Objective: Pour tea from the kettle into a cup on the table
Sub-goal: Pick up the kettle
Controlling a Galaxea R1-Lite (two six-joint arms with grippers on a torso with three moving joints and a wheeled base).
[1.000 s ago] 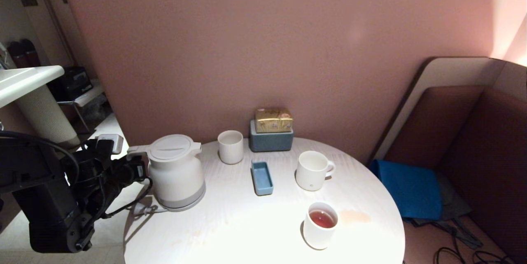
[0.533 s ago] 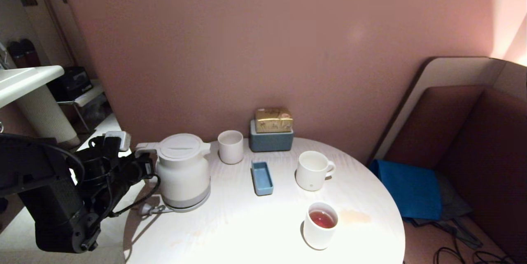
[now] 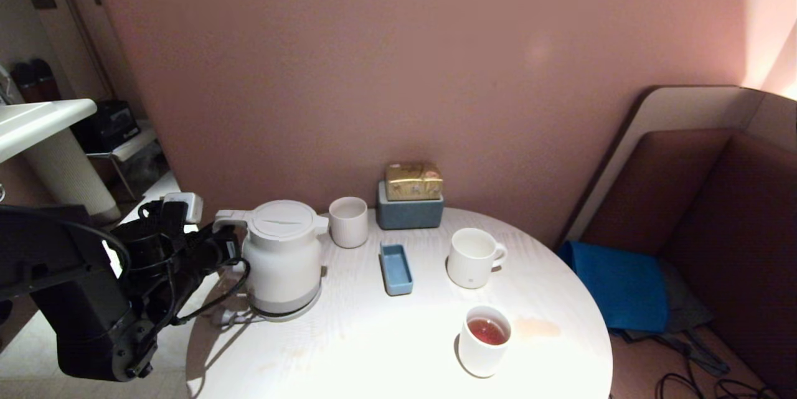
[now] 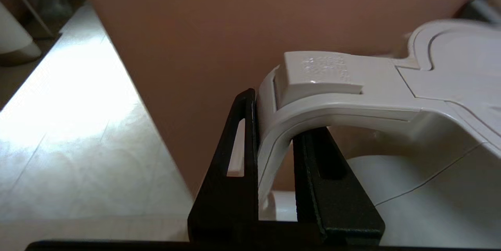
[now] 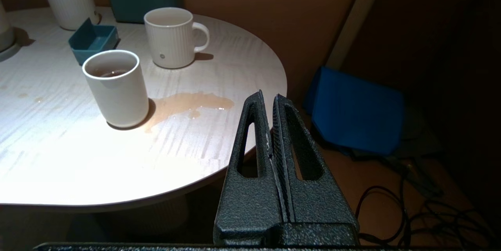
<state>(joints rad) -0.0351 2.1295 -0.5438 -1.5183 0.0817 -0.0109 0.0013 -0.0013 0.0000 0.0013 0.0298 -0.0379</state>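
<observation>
Kettle (image 3: 283, 257) handle — left gripper (image 4: 274, 141) fingers

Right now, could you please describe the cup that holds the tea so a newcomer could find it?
On the round white table, look nearest the front edge, beside a pale brownish stain. The cup is smooth and handleless, and alone holds reddish tea.
</observation>
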